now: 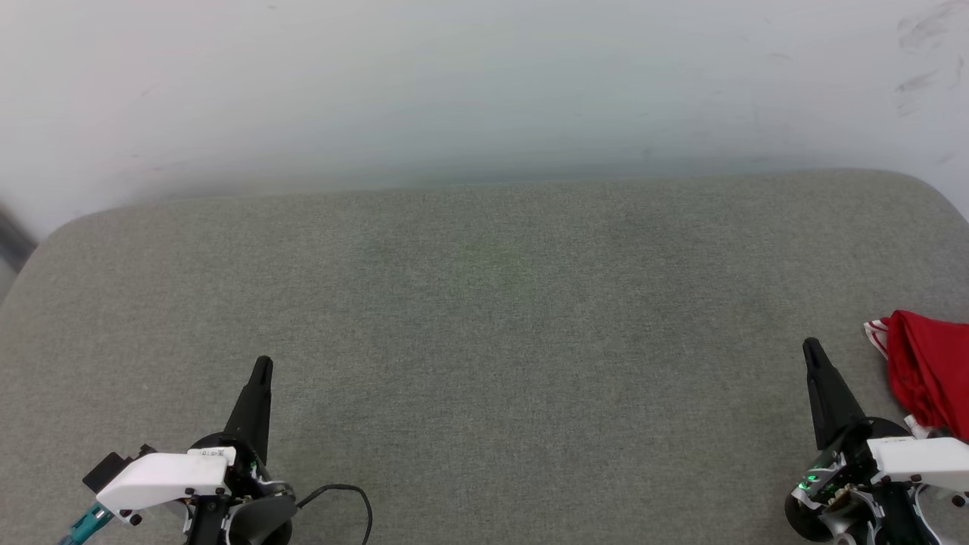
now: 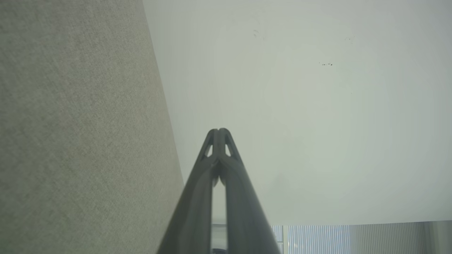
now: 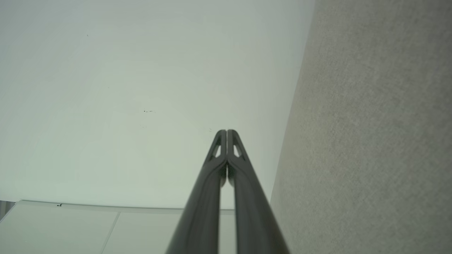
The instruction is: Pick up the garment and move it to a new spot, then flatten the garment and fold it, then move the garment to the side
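**Head view.** A grey fabric cushion with rounded far corners spreads across the frame, backed by a white wall. The garment lies bunched at the cushion's right edge, toward the near right corner, and is cut off by the frame. What shows is a red crumpled mass. Its long axis runs roughly from far to near along that edge, leaning slightly outward at the near end. Red-and-white striped trim sits at its far end and points toward the cushion's middle. A small patch of white shows at its near end.

The right end effector stands just beside the garment on its inner side, apart from it, with the fingers pressed together into a single dark spike pointing toward the wall. The left end effector is near the cushion's near left corner, well apart from the garment, and its fingers are likewise together. A black cable loops beside its wrist.

**Left wrist view.** The left end effector has its fingertips meeting, with nothing between them. The cushion is on the left and the wall is ahead.

**Right wrist view.** The right end effector has its fingertips touching and holds nothing. The cushion is on the right and the wall is on the left.
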{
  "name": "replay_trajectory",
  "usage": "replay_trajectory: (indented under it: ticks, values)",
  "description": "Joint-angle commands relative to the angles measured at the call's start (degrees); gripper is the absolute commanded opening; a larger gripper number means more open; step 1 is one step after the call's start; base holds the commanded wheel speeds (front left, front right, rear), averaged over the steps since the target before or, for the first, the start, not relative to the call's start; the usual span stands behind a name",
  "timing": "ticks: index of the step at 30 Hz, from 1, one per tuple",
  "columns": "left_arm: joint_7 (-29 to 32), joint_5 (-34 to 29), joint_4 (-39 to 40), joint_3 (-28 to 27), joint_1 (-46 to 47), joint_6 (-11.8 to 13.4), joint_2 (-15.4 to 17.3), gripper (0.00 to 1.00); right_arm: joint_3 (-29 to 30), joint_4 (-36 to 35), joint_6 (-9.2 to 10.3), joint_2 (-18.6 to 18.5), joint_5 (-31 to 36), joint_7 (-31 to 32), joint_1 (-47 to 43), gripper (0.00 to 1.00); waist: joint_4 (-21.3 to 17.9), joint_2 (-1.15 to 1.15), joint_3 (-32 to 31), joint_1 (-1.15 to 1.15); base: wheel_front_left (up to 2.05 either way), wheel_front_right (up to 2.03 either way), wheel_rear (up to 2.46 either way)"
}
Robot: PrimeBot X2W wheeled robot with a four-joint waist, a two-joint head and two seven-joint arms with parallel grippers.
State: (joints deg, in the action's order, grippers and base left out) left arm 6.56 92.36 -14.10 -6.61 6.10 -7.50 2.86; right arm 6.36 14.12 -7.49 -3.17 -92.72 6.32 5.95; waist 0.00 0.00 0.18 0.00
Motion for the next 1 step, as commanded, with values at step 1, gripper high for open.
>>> replay_trajectory:
  ticks: [1]
  values:
    - [0.17, 0.07, 0.00, -0.09, 0.36, -0.16, -0.11, 0.00, 0.06, 0.05, 0.00, 0.26, 0.31, 0.10, 0.60, 0.00, 0.00, 0.00, 0.00, 0.00, 0.00, 0.00, 0.00]
